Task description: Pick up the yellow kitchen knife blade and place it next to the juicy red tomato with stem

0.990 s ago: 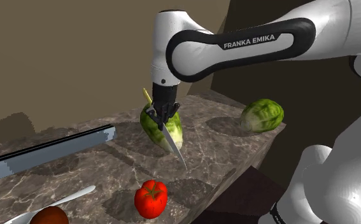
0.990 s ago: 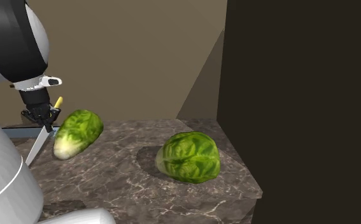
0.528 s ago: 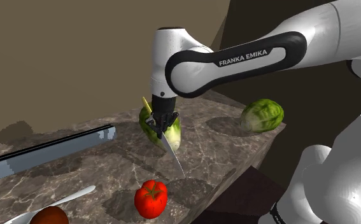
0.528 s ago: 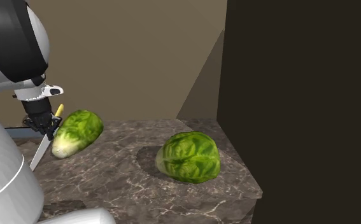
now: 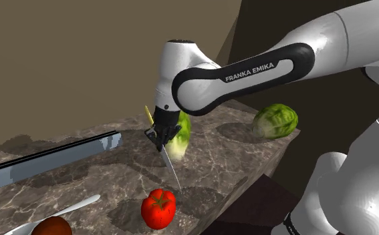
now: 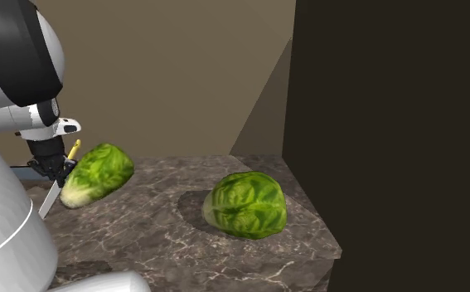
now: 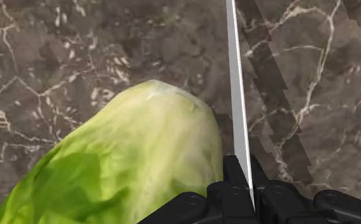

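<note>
Looks like a home kitchen to me; dark veined stone counter (image 6: pixel 167 240) with a tomato (image 5: pixel 158 207), two lettuces (image 6: pixel 245 205) and a spoon (image 5: pixel 81 203) on it; a knife (image 7: pixel 237 95) too; plain brown walls (image 5: pixel 61 53) behind.

Carries knife (image 5: pixel 170 168) in gripper (image 5: pixel 160 137) toward shoulder view's left | leaves front of lettuce (image 5: pixel 181 128) for its left edge | brings blade tip nearer tomato (image 5: pixel 158 207) | turns blade more edge-on, thinner in shoulder view
</note>
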